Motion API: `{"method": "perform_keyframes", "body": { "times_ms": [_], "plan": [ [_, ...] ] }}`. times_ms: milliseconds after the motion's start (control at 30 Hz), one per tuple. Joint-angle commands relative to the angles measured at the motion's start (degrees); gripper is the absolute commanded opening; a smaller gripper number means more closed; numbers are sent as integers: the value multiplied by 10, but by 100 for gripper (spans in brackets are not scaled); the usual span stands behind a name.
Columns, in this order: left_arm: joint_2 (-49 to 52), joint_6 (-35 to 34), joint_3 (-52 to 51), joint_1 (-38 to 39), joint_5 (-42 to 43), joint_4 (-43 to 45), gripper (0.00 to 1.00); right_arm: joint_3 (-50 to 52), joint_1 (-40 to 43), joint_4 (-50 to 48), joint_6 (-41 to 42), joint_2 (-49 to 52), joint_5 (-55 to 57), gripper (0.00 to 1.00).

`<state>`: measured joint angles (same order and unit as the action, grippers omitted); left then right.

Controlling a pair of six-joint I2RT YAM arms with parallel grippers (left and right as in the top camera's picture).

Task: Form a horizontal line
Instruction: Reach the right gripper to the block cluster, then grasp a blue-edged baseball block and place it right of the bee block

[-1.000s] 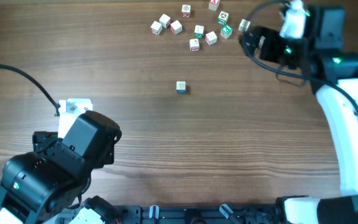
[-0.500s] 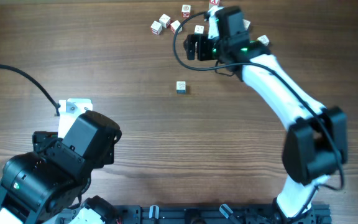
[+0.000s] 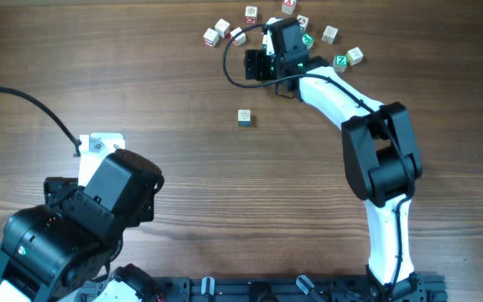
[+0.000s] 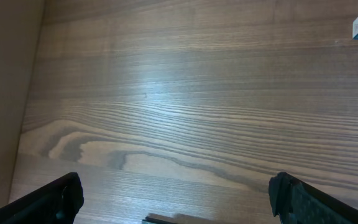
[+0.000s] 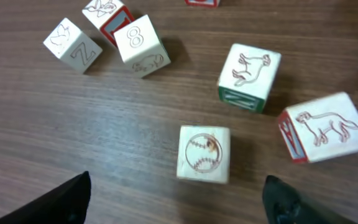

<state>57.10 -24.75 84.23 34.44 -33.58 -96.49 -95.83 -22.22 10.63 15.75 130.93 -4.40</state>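
Right hand (image 3: 257, 65) poised at the far edge of the wooden surface (image 3: 309, 193), its white arm stretched across the wood; the jaws stand wide apart and hold nothing. Left hand (image 4: 176, 193) likewise gapes, with nothing in it, high at the near-left corner and well apart from the work.

Scattered cubes (image 3: 330, 34) lie in a loose cluster around the right hand. One lone cube (image 3: 244, 117) sits by itself mid-surface, well apart from that cluster — no horizontal line exists yet, and this cube looks like its first member (a judgement, not a thing shown).

The step in hand seems to be fetching a second cube. The next move calls for lowering the right hand until its fingers straddle the baseball cube (image 5: 204, 154), closing without nudging the neighbours, then setting it level with the lone cube and just beside it.

From overhead the right hand hides the baseball cube; only the right wrist view shows it, just ahead of the gap between the fingertips, with a green-sided cube (image 5: 248, 74) near it. The left wrist view adds only the lone cube at its top-right corner — blue-green along one side.
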Motion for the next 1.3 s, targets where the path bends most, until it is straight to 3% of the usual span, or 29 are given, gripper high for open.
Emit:
{"method": "perform_keyframes", "body": {
  "times_ms": [0, 100, 167, 333, 433, 633, 800, 933, 1100, 1267],
  "plan": [
    [-2, -12, 1, -2, -3, 0, 100, -13, -9, -26, 9, 27, 5, 84],
    [-2, -12, 1, -2, -3, 0, 100, -14, -11, -55, 15, 49, 14, 84],
    [-2, -12, 1, -2, -3, 0, 100, -14, -11, -61, 25, 59, 43, 78],
    [-2, -12, 1, -2, -3, 0, 100, -16, -11, -73, 27, 62, 66, 43],
    [-2, -12, 1, -2, -3, 0, 100, -44, -8, -28, 23, 59, 73, 35],
    [-2, -12, 1, -2, -3, 0, 100, -119, -6, 131, -38, 10, 116, 34],
    [-2, -12, 1, -2, -3, 0, 100, -119, -6, 312, -32, -107, 117, 34],
    [-2, -12, 1, -2, -3, 0, 100, -106, -6, 433, -19, -122, 82, 34],
    [-2, -12, 1, -2, -3, 0, 100, 16, -9, 410, 86, -122, 45, 34],
    [-2, -12, 1, -2, -3, 0, 100, 103, -11, 306, 90, -122, -1, 34]
  ]
}}
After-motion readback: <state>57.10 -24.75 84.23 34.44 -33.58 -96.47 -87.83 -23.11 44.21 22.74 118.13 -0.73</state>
